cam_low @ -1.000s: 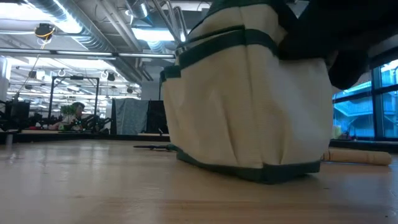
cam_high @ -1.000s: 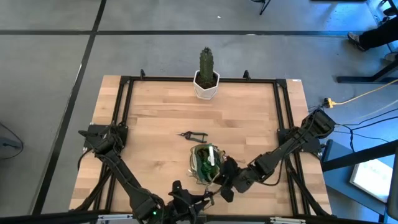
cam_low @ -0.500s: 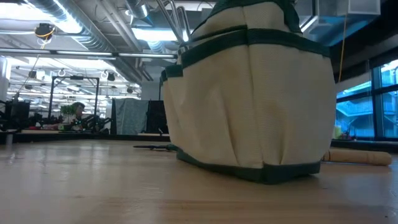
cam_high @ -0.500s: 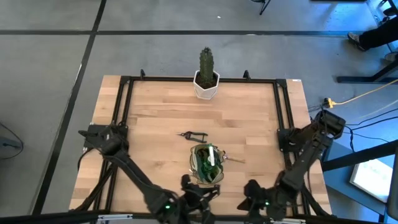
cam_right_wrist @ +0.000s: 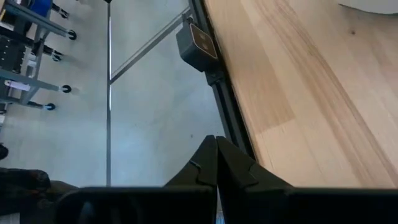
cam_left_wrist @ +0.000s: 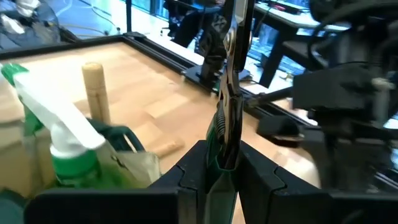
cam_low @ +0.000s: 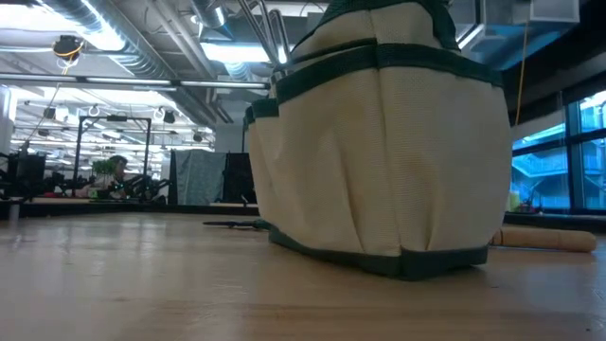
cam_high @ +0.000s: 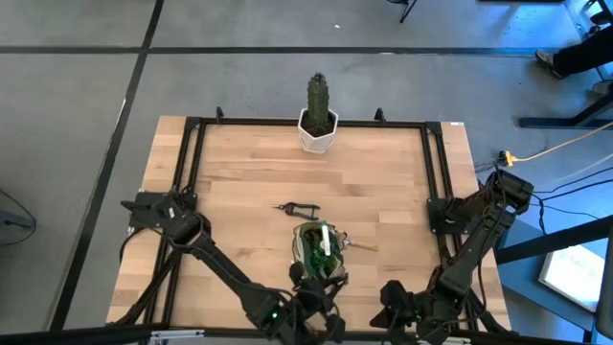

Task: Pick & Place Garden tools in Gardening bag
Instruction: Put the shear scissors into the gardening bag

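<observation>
The gardening bag (cam_high: 319, 253) stands near the table's front middle, and it fills the low view as the bag (cam_low: 379, 142). A green sprayer (cam_left_wrist: 62, 152) and a wooden handle (cam_left_wrist: 93, 87) stick up out of it. My left gripper (cam_left_wrist: 217, 155) is at the bag's near side and is shut on a thin metal garden tool (cam_left_wrist: 229, 87). The pruning shears (cam_high: 299, 207) lie flat behind the bag. A wooden-handled tool (cam_high: 360, 245) lies on the table to the bag's right. My right gripper (cam_right_wrist: 216, 163) is shut and empty, over the table's near right edge. My left gripper pinches the tool's green lower part (cam_left_wrist: 219, 140) between its two fingers. The tool runs on along the fingers and sticks out past their tips, seen edge-on. It is lifted clear of the table, beside the bag's rim. The fingers come roughly level from the near side.
A cactus in a white pot (cam_high: 318, 120) stands at the far edge. Black frame rails (cam_high: 436, 182) run around the tabletop. My right arm (cam_high: 474, 240) rises along the right side. Bare wood lies left of the bag.
My right gripper has drawn back from the bag's right side toward the table's near right edge, staying shut. My left gripper has moved right and down toward the bag's near side with the tool, and has rolled somewhat. The bag has kept still.
</observation>
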`<action>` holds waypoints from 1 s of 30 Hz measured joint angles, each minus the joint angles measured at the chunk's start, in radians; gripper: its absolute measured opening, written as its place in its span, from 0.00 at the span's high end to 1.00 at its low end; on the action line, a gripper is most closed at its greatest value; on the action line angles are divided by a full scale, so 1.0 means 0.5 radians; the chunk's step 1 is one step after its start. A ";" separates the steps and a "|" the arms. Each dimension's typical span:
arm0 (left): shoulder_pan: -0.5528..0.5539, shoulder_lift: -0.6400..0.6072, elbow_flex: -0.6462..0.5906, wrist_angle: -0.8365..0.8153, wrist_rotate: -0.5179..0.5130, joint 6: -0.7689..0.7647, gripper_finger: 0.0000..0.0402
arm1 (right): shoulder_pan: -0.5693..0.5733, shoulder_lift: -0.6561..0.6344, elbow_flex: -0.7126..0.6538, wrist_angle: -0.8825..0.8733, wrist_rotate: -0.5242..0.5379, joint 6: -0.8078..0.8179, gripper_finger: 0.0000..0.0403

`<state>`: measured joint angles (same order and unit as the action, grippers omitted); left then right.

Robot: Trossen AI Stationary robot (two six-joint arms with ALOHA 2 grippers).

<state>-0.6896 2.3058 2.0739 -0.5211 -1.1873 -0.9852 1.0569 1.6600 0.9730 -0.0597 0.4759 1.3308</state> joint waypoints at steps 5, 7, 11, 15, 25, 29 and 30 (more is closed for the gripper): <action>0.054 0.000 0.000 -0.086 0.018 0.012 0.86 | -0.001 0.000 0.000 0.001 0.007 -0.023 1.00; 0.068 0.000 0.000 -0.157 0.045 -0.018 0.86 | -0.001 0.000 0.000 0.013 0.007 -0.034 1.00; 0.071 0.000 0.000 -0.374 0.074 -0.247 0.86 | -0.001 0.000 0.000 0.036 0.007 -0.037 1.00; 0.030 0.000 0.000 -0.646 0.018 -0.566 0.86 | -0.001 0.000 0.000 0.038 0.008 -0.039 1.00; 0.011 0.000 -0.045 -0.727 0.010 -0.808 0.86 | -0.001 0.000 0.000 0.054 0.127 -0.049 1.00; 0.013 0.000 -0.045 -0.724 0.026 -0.790 0.86 | -0.004 0.000 0.000 0.077 0.139 -0.075 1.00; 0.014 0.000 -0.045 -0.722 0.028 -0.774 0.86 | -0.005 0.000 0.000 0.078 0.153 -0.079 1.00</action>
<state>-0.6826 2.3058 2.0514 -0.8821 -1.1732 -1.3720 1.0546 1.6600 0.9730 -0.0206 0.5526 1.2913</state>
